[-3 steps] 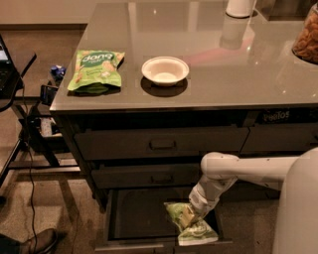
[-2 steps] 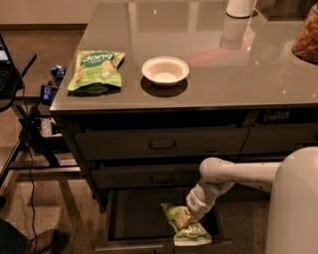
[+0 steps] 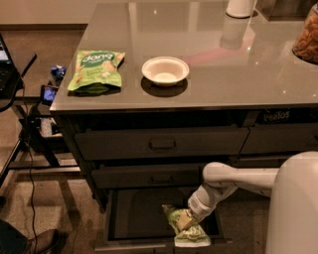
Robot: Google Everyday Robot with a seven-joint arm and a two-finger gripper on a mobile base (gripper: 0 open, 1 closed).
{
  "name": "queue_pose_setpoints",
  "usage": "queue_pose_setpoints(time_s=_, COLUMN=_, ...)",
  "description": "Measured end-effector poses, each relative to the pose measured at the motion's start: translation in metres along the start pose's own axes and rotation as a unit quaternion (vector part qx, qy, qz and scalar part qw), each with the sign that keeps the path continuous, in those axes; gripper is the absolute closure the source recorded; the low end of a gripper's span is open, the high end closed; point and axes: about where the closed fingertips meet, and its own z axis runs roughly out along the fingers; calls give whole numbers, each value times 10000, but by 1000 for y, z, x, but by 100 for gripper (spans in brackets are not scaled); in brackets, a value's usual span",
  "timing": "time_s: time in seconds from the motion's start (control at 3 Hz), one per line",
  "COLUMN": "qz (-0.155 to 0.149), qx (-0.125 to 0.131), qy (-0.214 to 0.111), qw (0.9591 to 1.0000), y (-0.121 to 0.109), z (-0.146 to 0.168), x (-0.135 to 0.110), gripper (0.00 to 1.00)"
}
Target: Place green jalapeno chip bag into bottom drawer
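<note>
The green jalapeno chip bag [image 3: 185, 229] hangs from my gripper over the open bottom drawer [image 3: 134, 218], toward its front right, its pale end reaching the drawer's front rim. My gripper [image 3: 185, 218] hangs from the white arm that enters from the right and holds the bag's upper part. The drawer is pulled out, with a dark interior.
On the grey countertop [image 3: 248, 69] lie a light-green "dang" pouch [image 3: 97, 69] and a white bowl [image 3: 165, 70]. A white cup [image 3: 241, 7] and a jar of snacks [image 3: 307, 37] stand at the back right. Two shut drawers with handles [image 3: 161, 144] sit above. Cables and stands are on the left.
The arm and gripper have shifted slightly left over the drawer, and the bag moved with them, hanging toward the drawer's front.
</note>
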Motion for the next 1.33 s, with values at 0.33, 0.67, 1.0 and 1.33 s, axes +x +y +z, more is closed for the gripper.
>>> queue_pose_setpoints(time_s=0.33, qz=138, qx=-243, qy=-450, qw=9986, y=-31, z=23, x=-13, gripper=100)
queue_pose_setpoints(time_s=0.67, qz=213, qx=-442, qy=-712, qw=9963, y=-48, z=46, x=-28, gripper=100)
queue_pose_setpoints(time_s=1.0, qz=190, qx=-516, qy=-682, qw=9962, y=-46, z=51, x=-28, gripper=100)
queue_pose_setpoints(time_s=1.33, qz=150, qx=-689, qy=-854, qw=9938, y=-43, z=78, x=-44, gripper=100)
